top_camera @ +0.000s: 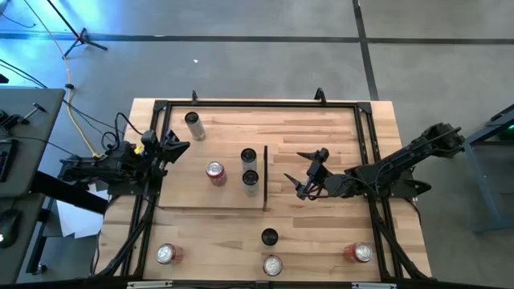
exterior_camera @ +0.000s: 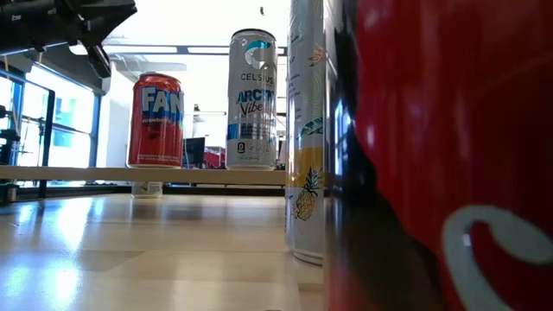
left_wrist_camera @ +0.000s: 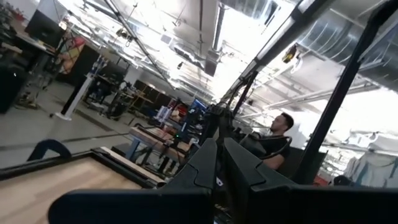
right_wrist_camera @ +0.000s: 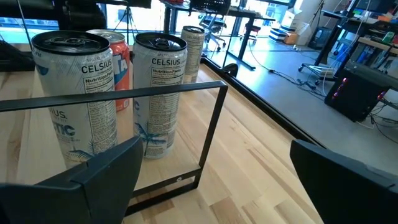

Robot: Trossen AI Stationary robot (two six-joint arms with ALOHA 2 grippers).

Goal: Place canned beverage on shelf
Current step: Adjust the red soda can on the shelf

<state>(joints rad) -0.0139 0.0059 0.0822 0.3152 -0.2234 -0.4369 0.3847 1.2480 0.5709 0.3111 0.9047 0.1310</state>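
The shelf [top_camera: 185, 193] is a pale-wood panel with a dark upright frame [top_camera: 265, 178] along its right edge. On it stand a red can [top_camera: 215, 172] and two Celsius cans [top_camera: 249, 157] [top_camera: 250, 179], which the right wrist view shows upright [right_wrist_camera: 68, 93] [right_wrist_camera: 158, 93]. My right gripper [top_camera: 303, 172] hangs open just right of the frame, level with the two cans, its fingers [right_wrist_camera: 93, 180] empty. My left gripper [top_camera: 177, 146] is shut at the shelf's left edge, tilted up toward the room [left_wrist_camera: 217, 168], and holds nothing.
More cans stand along the near edge: a red one [top_camera: 167, 254], a silver-topped one [top_camera: 273, 265], a dark-topped one [top_camera: 270, 237] and a red one [top_camera: 361, 254]. Another can [top_camera: 193, 125] stands at the far left. A person [left_wrist_camera: 280, 134] sits beyond the table.
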